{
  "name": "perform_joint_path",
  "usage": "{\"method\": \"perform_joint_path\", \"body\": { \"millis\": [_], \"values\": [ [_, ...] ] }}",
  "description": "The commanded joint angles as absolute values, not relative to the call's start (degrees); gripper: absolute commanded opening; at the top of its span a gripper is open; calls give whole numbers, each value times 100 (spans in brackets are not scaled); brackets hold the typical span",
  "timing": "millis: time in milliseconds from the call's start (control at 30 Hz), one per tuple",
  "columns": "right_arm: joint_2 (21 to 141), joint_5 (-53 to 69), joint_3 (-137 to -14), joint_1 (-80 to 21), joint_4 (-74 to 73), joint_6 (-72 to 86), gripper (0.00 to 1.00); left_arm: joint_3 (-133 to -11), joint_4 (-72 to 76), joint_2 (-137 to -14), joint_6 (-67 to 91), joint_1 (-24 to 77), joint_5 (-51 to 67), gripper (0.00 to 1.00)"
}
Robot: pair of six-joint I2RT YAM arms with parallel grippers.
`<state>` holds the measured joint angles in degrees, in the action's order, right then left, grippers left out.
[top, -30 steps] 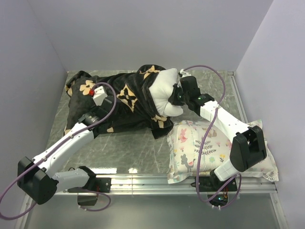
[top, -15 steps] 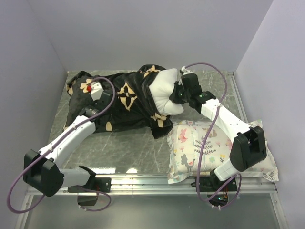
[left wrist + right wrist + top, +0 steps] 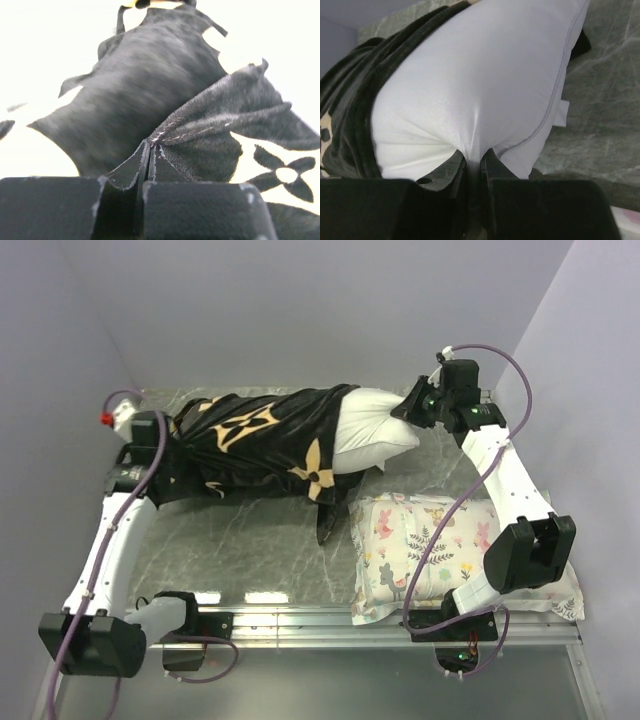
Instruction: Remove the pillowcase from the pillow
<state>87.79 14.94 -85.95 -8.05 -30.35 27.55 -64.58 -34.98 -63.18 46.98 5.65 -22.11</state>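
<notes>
Black plush at the far left, a seam fold of the pillowcase (image 3: 250, 435) pinched tight in the left tool (image 3: 149, 154). Drawn taut along the back of the desk (image 3: 270, 540), covering about the left two thirds of the pillow (image 3: 378, 430). At the right, bare white end nipped in the right tool (image 3: 475, 161), pressed together on it. Seemingly mid-strip, cover about partway off. Next calls for pulling the cover leftward while anchoring the white end, firmly enough not to slip.
</notes>
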Motion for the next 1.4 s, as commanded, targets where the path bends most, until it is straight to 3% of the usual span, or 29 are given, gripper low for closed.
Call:
{"method": "perform_joint_path", "body": {
  "millis": [0,100,233,400,467,500,533,567,600,667,733,833,1000,1200,1367],
  "values": [
    [8701,800,-8948,-115,-2619,2733,0,-6224,-3455,-5828,4263,-929,-2675,0],
    [8561,983,-8615,-44,-2409,2786,0,-5732,-3122,-5818,4245,-1651,-1954,0],
    [8376,1292,-8017,-289,-2022,2839,0,-5178,-2647,-5775,4236,-1696,-603,0],
    [7903,1002,-6552,-1324,-1363,2821,0,-5124,-2610,-5651,3956,-1626,34,1],
    [7770,862,-6180,-1572,-1213,2716,17,-5307,-2794,-5529,3771,-1538,96,6],
    [7596,835,-5865,-1652,-1187,2681,31,-5361,-2847,-5459,3684,-1495,97,11],
    [7455,800,-5706,-1757,-1134,2637,57,-5414,-2917,-5388,3578,-1459,88,17],
    [7297,748,-5547,-1775,-1047,2619,66,-5527,-3048,-5257,3516,-1433,97,23],
    [7008,686,-5398,-1784,-1063,2593,72,-5581,-3093,-5195,3463,-1415,114,37],
    [6777,484,-5466,-1767,-1379,2479,80,-5773,-3251,-5046,3305,-1354,114,52],
    [6522,378,-5677,-1758,-1468,2426,88,-5888,-3322,-4992,3191,-1293,202,60],
    [6722,536,-6159,-1758,-1494,2443,92,-6073,-3340,-4975,3147,-1204,473,68],
    [8019,992,-7326,-1749,-1625,2549,95,-6389,-3164,-5431,3155,-582,721,72],
    [10041,1793,-8593,-1766,-1942,2716,95,-7513,-2962,-6871,3164,1080,185,75],
    [10169,1758,-7464,-1960,-935,3058,89,-9039,-3084,-8643,2989,1686,44,76]
  ]
}}
